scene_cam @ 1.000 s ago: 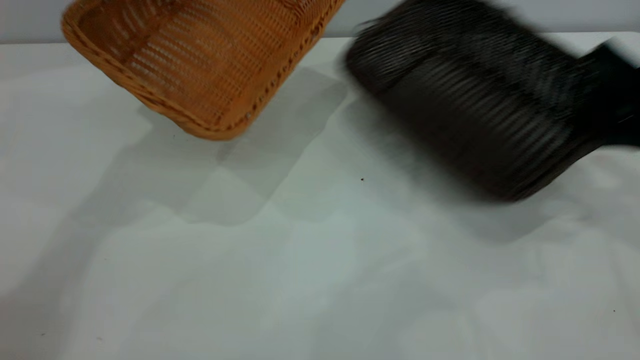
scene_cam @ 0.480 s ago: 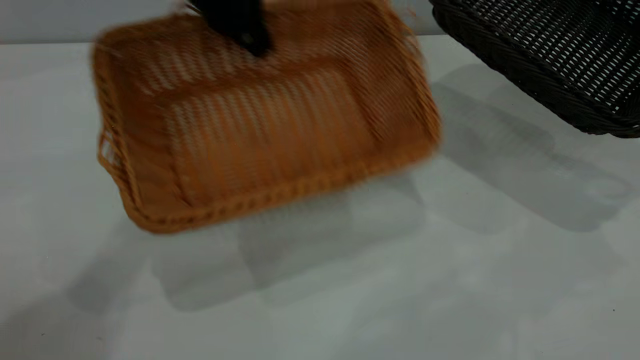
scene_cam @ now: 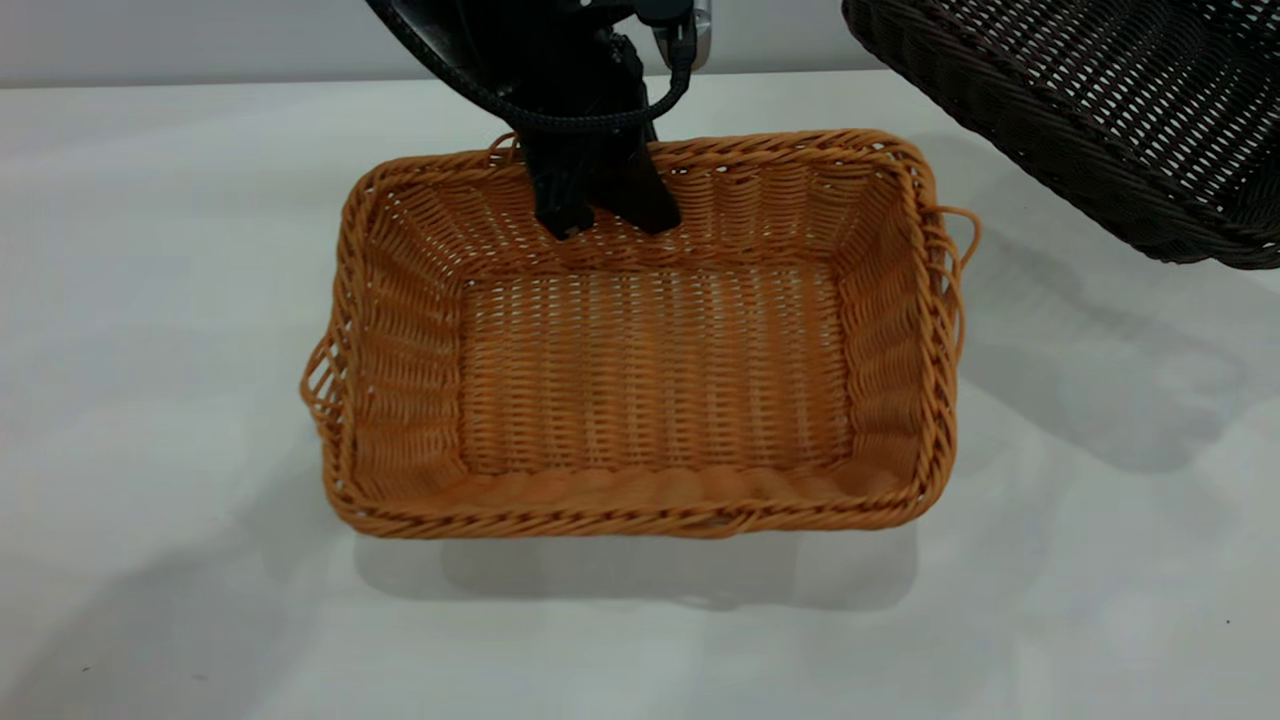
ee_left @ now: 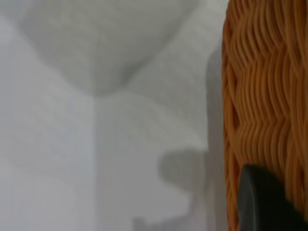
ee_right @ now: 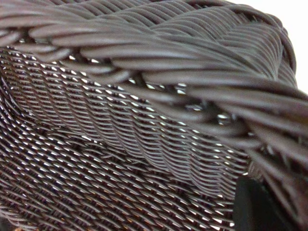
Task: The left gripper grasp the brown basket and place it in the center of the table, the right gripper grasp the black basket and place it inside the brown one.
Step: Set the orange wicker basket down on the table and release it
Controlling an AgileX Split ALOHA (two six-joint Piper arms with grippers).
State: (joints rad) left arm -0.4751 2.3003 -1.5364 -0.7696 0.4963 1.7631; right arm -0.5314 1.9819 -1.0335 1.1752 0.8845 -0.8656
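The brown basket (scene_cam: 650, 380) sits flat and upright near the middle of the table (scene_cam: 150, 300). My left gripper (scene_cam: 600, 200) comes down from the far side and is shut on the basket's far long wall. In the left wrist view one of its fingers (ee_left: 264, 202) presses the orange weave (ee_left: 264, 96). The black basket (scene_cam: 1100, 110) hangs tilted in the air at the far right, partly cut off by the frame. My right gripper is outside the exterior view. The right wrist view shows a finger (ee_right: 255, 207) just under the black basket's braided rim (ee_right: 144, 72), holding it.
Bare white tabletop (scene_cam: 640, 640) surrounds the brown basket on the near, left and right sides. The black basket's shadow (scene_cam: 1100, 400) falls on the table to the right of the brown basket. A grey wall runs behind the table's far edge.
The brown basket came down from the far left, swung level and now rests at the centre. The black basket was lifted up and to the right.
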